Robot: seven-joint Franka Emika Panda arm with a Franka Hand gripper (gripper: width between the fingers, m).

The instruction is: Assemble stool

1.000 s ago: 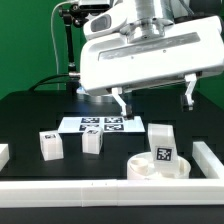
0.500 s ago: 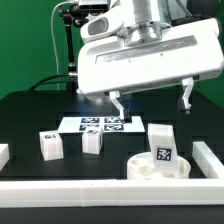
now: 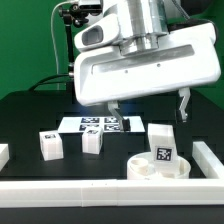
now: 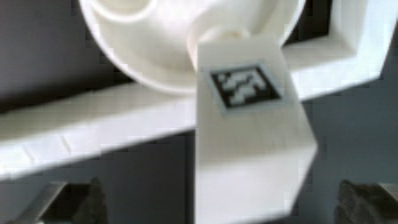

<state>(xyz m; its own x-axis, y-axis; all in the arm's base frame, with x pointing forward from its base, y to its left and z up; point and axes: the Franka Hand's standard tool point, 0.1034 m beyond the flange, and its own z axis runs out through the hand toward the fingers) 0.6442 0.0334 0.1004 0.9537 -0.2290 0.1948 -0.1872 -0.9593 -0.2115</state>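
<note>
Jaws wide apart, empty, hang above upright leg [image 3: 161, 144] by seat [image 3: 141, 172], exterior view's lower right. 2 other legs [image 3: 48, 144] lower left on counter [image 3: 30, 110]. Likely grasp next: centre leg between jaws, descend straight, clamp flat sides.

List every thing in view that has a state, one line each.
Gripper: jaws open, empty, raised above the table.
Seat: lying flat.
Tagged leg: upright at the seat; whether it is fastened, cannot tell.
Left leg: loose on the table, apart from the seat.
Middle leg: loose on the table, apart from the seat.
Marker board: lying flat.
</note>
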